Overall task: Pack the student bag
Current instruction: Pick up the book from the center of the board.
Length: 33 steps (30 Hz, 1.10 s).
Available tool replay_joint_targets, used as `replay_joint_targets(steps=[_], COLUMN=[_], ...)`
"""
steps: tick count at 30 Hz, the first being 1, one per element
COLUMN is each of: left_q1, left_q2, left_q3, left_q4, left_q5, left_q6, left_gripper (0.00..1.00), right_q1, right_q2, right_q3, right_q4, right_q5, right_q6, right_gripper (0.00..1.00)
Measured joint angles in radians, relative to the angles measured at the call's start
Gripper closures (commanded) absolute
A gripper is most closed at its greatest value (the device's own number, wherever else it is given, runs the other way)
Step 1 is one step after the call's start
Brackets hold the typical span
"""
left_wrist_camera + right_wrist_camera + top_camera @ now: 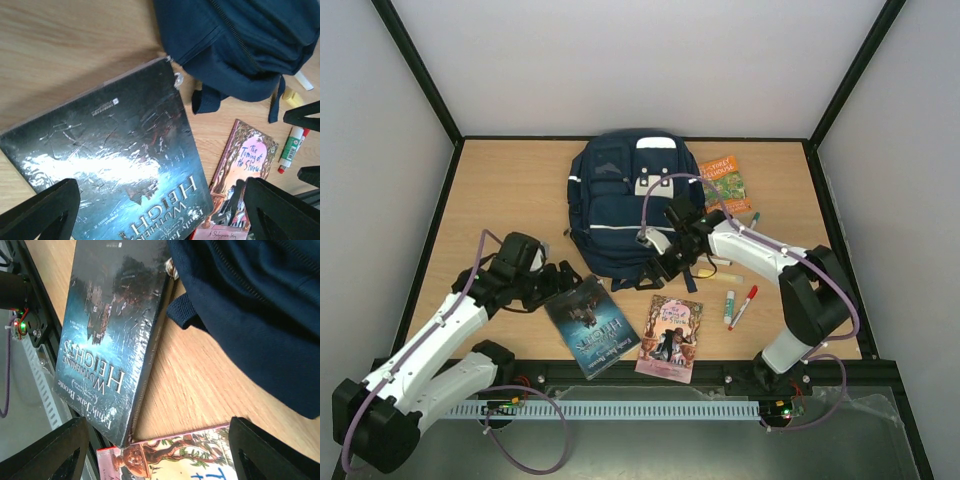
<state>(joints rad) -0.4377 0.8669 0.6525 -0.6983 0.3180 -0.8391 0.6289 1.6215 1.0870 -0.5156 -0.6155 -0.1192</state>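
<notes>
student bag [615, 205]: matt navy cloth | dark book [592, 325]: glossy cover | table [510, 190]: smooth wood

Left arm [450, 320] stretched low from near left corner of table [500, 190] toward middle; left gripper [556, 280] jaws spread wide, empty. Right arm [790, 280] bent by right edge; right gripper [663, 262] tipped down, jaws apart, empty.

Open tabletop [505, 190] is left along the left side of the student bag [620, 195], and passage there is unobstructed. The bag's near edge is hemmed in by a dark book [592, 326] and a pink book [671, 337], and its right side is crowded by an orange book [722, 180] and scattered pens [744, 306].
</notes>
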Motion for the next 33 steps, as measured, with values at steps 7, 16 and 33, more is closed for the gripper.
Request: replay_joint_targets(steps=[7,16,33], left_q1=[-0.019,-0.040,-0.058], left_q2=[0.001,-0.009,-0.060], left_q3=[-0.106,-0.149,-0.324], left_q4=[-0.014,-0.076,0.006], left_q5=[0.040,0.041,0.087], left_q6=[-0.051,-0.070,-0.172], left_gripper=[0.14,0.18,0.48], right_q1=[0.015,0.060,0.140], right_q2=[0.064,0.165,0.277], right_q3=[-0.038,-0.035,0.012], right_q4=[0.037,0.067,0.065], right_q5=[-0.066,-0.092,-0.153], right_q6=[0.028,0.058,0.132], right_gripper=[0.23,0.24,0.26])
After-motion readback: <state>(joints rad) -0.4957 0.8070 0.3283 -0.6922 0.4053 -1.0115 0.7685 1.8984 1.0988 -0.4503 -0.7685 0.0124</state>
